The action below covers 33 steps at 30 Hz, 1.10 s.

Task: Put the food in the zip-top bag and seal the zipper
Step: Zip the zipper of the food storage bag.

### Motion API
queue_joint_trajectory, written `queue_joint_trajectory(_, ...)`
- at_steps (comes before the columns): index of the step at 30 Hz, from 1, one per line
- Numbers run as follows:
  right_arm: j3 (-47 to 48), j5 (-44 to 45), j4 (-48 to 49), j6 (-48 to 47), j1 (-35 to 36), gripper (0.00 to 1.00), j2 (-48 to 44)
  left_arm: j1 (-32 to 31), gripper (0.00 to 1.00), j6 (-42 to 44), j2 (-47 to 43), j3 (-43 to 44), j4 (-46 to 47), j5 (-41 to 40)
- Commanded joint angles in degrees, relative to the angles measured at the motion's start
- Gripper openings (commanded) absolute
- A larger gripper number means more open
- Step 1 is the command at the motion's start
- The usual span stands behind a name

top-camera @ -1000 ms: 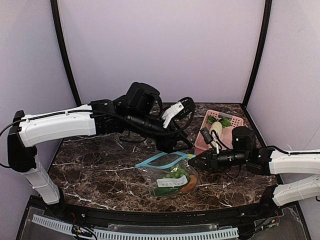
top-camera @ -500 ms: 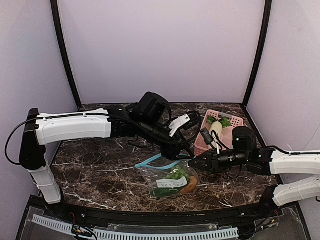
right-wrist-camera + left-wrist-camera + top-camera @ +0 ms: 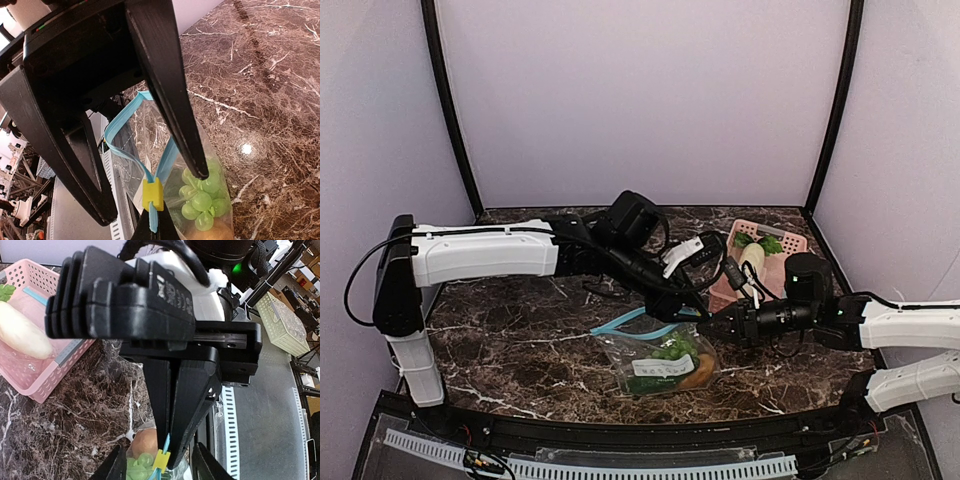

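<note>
Swung lower and rightward within a second, the left hand (image 3: pixel 686 300) straddles the mouth of one clear bag (image 3: pixel 660 362), fingers part-open and gripping nothing. The closed right hand (image 3: pixel 706 325) pinches the teal zipper (image 3: pixel 625 321) by its yellow slider (image 3: pixel 152 194). The bag lies flat on the marble surface (image 3: pixel 510 340), zipper running left-right at the far edge, with green pieces (image 3: pixel 200 200) and one orange lump (image 3: pixel 698 372) inside. Bare surface lies left, one pink basket (image 3: pixel 790 240) right.

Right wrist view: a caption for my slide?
Open left gripper straddles the teal zipper, its end pinched by the right gripper.
</note>
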Motion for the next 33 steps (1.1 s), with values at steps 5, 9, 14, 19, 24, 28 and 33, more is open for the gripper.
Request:
queue_joint_trajectory(5, 1.41, -0.14, 0.95, 0.19, 0.06, 0.0, -0.62, 0.07, 0.37, 0.59, 0.2, 0.94, -0.95, 2.42)
queue_joint_trajectory(9, 1.54, 0.07, 0.94, 0.19, 0.06, 0.0, -0.65, 0.02, 0.3, 0.75, 0.39, 0.84, -1.53, 2.28)
queue_joint_trajectory(14, 1.53, 0.0, 0.95, 0.3, 0.1, 0.0, -0.78, 0.09, 0.31, 1.04, 0.47, 0.58, -2.41, 2.06)
queue_joint_trajectory(19, 1.5, 0.0, 1.04, 0.36, 0.06, 0.0, -0.86, 0.05, 0.31, 1.1, 0.63, 0.52, -2.67, 1.99)
queue_joint_trajectory(24, 1.55, 0.21, 0.95, 0.43, 0.06, 0.0, -0.92, 0.07, 0.28, 1.03, 0.84, 0.59, -2.75, 2.31)
queue_joint_trajectory(28, 1.42, 0.52, 1.01, 0.55, 0.06, 0.0, -0.81, 0.02, 0.26, 1.01, 0.96, 0.61, -2.97, 2.69)
queue_joint_trajectory(33, 1.38, 0.59, 1.15, 0.61, 0.06, 0.0, -0.7, 0.07, 0.22, 1.05, 1.08, 0.77, -3.61, 3.09)
